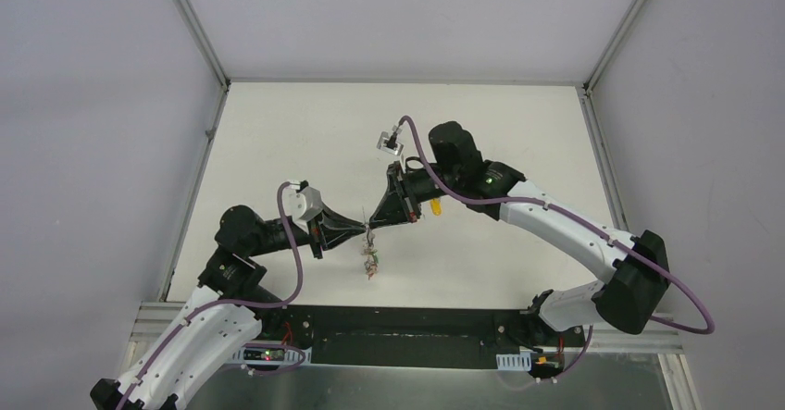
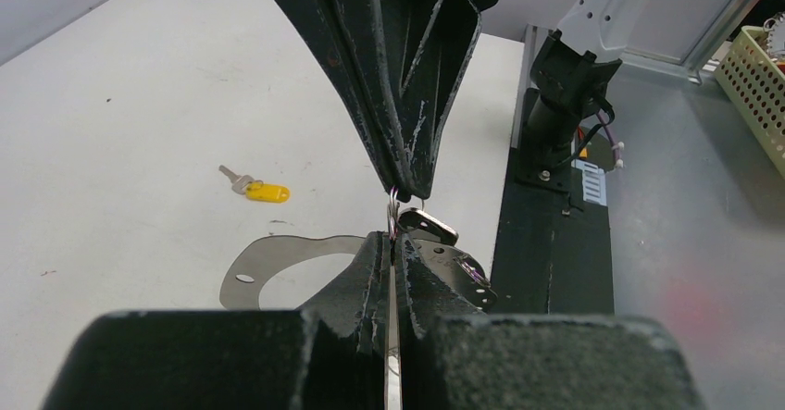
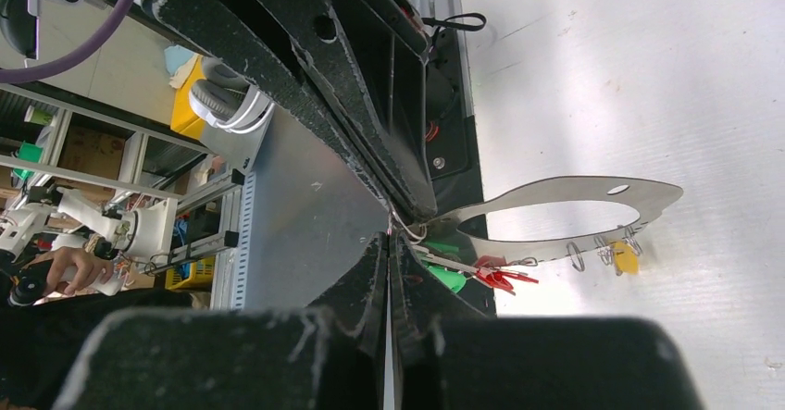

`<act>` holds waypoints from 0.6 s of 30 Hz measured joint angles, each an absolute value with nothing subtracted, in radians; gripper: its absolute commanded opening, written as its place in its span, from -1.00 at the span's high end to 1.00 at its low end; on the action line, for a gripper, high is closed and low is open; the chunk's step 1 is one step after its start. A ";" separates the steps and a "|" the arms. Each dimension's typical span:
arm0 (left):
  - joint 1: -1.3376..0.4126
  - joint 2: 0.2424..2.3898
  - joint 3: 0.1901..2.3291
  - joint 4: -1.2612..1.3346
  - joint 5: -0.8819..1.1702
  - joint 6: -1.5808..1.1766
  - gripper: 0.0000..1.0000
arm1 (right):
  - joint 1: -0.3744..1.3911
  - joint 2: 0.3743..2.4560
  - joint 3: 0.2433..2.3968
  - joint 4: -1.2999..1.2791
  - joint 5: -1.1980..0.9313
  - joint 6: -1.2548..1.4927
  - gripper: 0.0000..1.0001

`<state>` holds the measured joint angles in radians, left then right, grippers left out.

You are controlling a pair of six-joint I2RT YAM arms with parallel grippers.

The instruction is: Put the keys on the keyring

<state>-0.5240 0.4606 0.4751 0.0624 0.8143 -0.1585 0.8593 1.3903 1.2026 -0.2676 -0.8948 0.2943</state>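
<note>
1. your left gripper (image 2: pixel 392 248) is clamped tight on a thin metal edge. looks like it's the keyring (image 3: pixel 565 188).
2. your right gripper (image 3: pixel 390 248) is closed too, tip to tip with the left. it's pinching a small ring (image 2: pixel 393 211) right at the keyring's near end.
3. the keyring hangs from where the two tips meet.
4. the red and green tagged keys (image 3: pixel 486 276) are bunched against the keyring, just beside the tips.
5. one yellow-tag key (image 2: pixel 259 191) lies on the table (image 1: pixel 278 132), well apart from the keyring.
</note>
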 measured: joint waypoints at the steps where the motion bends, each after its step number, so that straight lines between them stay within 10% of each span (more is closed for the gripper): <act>1: -0.524 0.460 0.475 0.062 0.814 -0.162 1.00 | 0.859 1.391 1.203 -0.268 -0.893 0.294 1.00; 18: -0.524 0.445 0.461 0.061 0.809 -0.168 1.00 | 0.862 1.391 1.203 -0.284 -0.823 0.293 1.00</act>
